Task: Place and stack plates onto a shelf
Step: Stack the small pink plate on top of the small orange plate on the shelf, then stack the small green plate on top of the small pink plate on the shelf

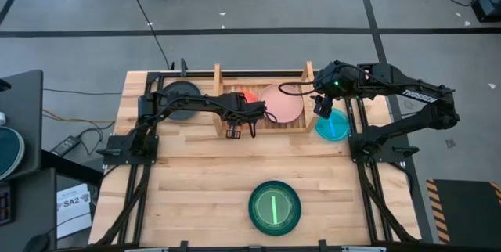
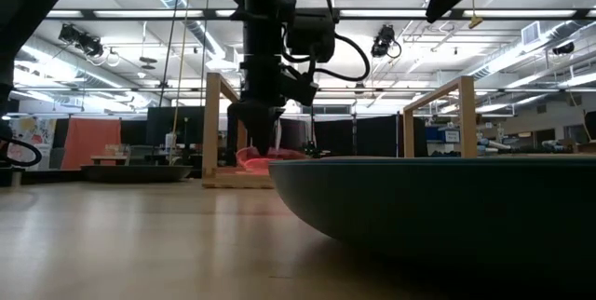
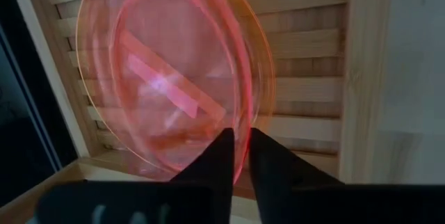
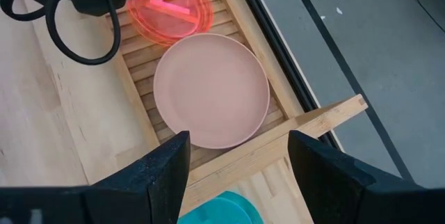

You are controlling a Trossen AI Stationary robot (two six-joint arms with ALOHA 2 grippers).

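A butcher-block tabletop [image 1: 196, 181] sits on a grey floor crossed by dark tape lines, with a bright workshop of ceiling lights and dark curtains behind it. At the far edge of the table stands the shelf [image 1: 300, 123], a low rack of pale wooden slats between two upright side boards.

The left gripper [image 3: 238, 156] hangs over the left half of the shelf. Its two dark fingers stand close together with the rim of the translucent orange plate [image 3: 174, 78] in the narrow gap between them — whether they pinch it or have just let go, I cannot tell. The orange plate lies over the slats at the shelf's left end, seemingly tipped up at the gripped edge.

Just to its right, flat on the slats, lies the pink plate [image 4: 211, 90], filling the shelf's right half.

The right gripper [image 4: 236, 161] hovers above the shelf's right side board, fingers spread wide with nothing between them. Below it, just right of the shelf on the tabletop, is the translucent cyan plate [image 1: 333, 125].

A dark plate [image 1: 178, 95] rests on the table left of the shelf, partly under the left arm. Well apart, at the near edge, sits the dark green-teal plate [image 1: 275, 207] — it looms large in the low view.
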